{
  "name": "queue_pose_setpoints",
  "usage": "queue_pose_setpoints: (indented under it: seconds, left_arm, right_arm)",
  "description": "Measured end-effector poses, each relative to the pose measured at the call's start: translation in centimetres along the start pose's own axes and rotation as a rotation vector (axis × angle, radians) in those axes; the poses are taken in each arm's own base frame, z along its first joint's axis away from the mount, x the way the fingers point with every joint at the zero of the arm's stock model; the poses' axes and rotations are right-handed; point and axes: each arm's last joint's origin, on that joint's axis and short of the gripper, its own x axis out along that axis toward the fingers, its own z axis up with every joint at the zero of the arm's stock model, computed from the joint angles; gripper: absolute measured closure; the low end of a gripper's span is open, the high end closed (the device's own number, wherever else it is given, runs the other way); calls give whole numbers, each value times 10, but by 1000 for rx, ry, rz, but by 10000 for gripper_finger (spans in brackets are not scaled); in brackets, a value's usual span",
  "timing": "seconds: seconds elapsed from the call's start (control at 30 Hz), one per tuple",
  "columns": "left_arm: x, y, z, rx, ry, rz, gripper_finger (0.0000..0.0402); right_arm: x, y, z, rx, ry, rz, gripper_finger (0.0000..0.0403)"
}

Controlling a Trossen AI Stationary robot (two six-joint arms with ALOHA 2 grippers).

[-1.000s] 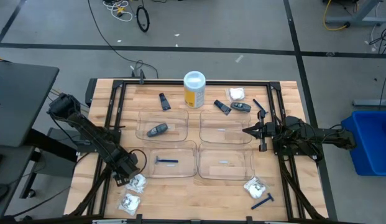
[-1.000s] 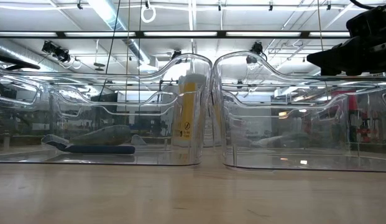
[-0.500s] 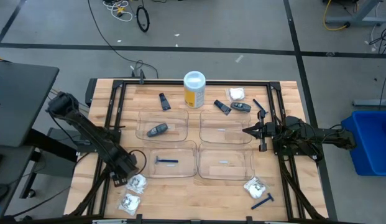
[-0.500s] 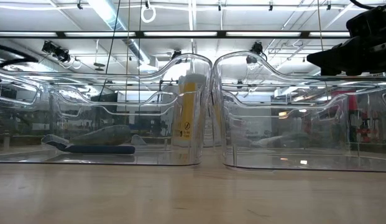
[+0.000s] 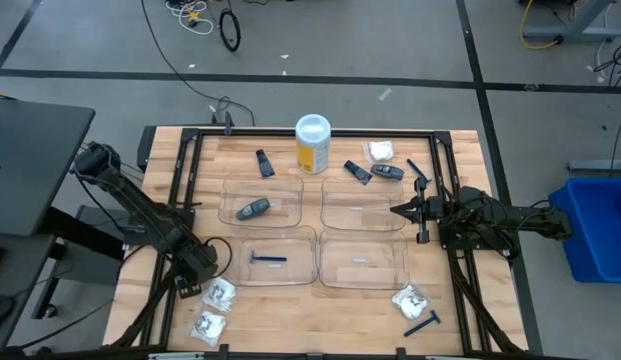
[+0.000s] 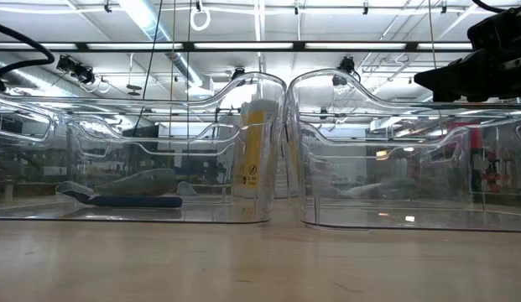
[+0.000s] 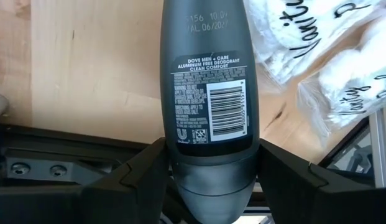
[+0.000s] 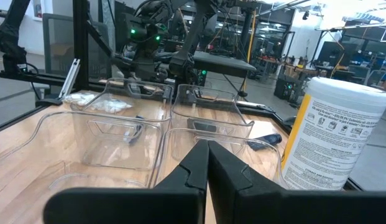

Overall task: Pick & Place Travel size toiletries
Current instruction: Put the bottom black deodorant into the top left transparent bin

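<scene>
My left gripper is clamped on a grey deodorant stick, one finger on either side of its lower end, barcode label facing the wrist camera. From above, this gripper sits just off the left edge of the near-left tray, over the table's front-left part. The stick itself is not resolvable from overhead; I take it to be hidden under the wrist.

Two white crinkly packets lie on the wood just in front of that gripper; the left wrist view shows them close beside the held stick.

My right gripper is fully closed with nothing between its fingers, waiting at the right edge of the far-right tray.

Contents relative to the near-left tray:
- inside it, a blue razor
- far-left tray, directly behind, holds a second grey stick
- near-right tray, alongside it

Behind the trays: yellow canister, a dark blue tube, another tube, a grey stick, a packet, a razor.

Front-right of the trays: a packet and a razor.
</scene>
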Motion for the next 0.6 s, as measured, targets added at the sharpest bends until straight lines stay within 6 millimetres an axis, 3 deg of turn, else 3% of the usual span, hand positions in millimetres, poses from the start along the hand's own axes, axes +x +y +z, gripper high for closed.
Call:
queue_pose_setpoints:
  seconds: [0.27,0.6]
  left_arm:
    - [-11,3,-4,50,-80,-33,181]
    - [-25,22,-19,87,-46,0,181]
  right_arm:
    - [0,0,0,0,-1,0,390]
    - [0,0,0,0,0,0,390]
